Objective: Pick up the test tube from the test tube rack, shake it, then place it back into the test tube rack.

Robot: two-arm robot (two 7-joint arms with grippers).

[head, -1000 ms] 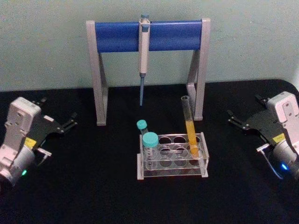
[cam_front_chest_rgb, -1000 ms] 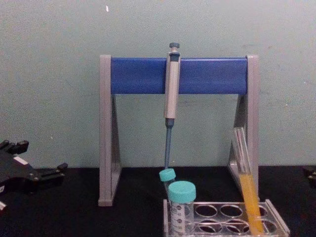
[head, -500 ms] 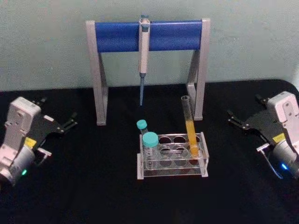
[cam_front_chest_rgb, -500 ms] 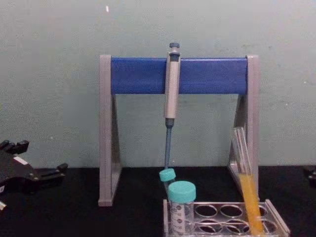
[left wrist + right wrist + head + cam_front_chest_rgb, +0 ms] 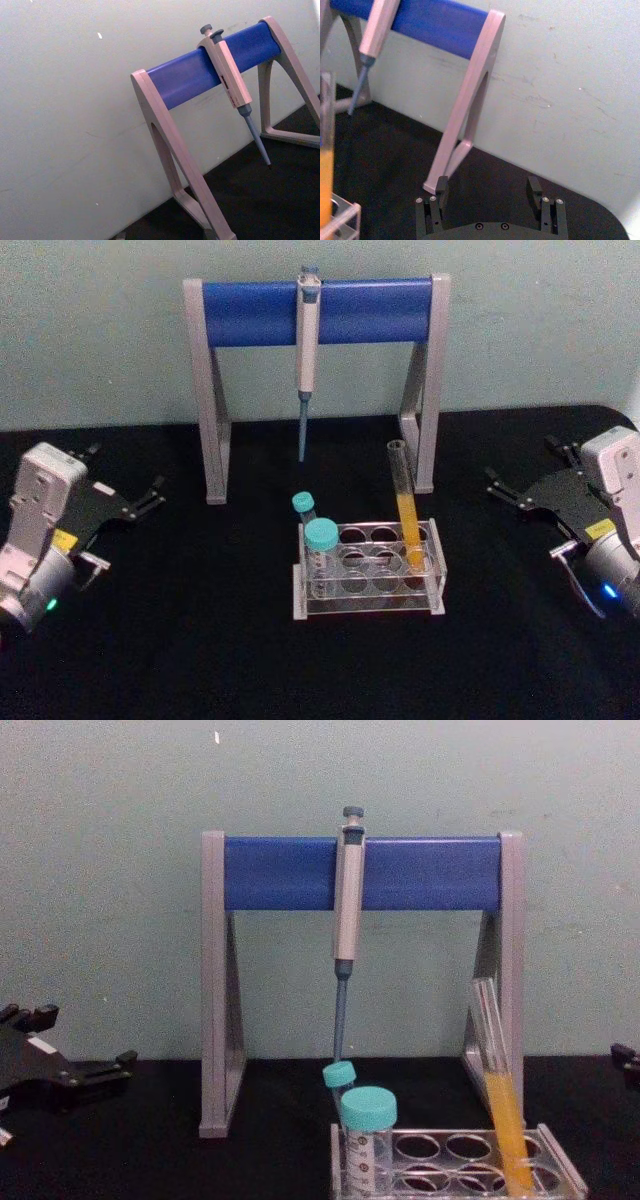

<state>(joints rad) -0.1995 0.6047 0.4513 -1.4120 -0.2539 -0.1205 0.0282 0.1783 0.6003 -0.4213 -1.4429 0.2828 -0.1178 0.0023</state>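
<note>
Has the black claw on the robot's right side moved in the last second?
Yes. The right gripper has risen slightly: in the chest view it sits higher at the right edge.

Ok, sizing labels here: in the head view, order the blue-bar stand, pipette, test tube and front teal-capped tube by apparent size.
1. blue-bar stand
2. pipette, though it hangs farther back
3. test tube
4. front teal-capped tube

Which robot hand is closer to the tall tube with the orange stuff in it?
Right. The right gripper sits open to the right of the test tube; the left gripper sits open much farther away on its left.
</note>
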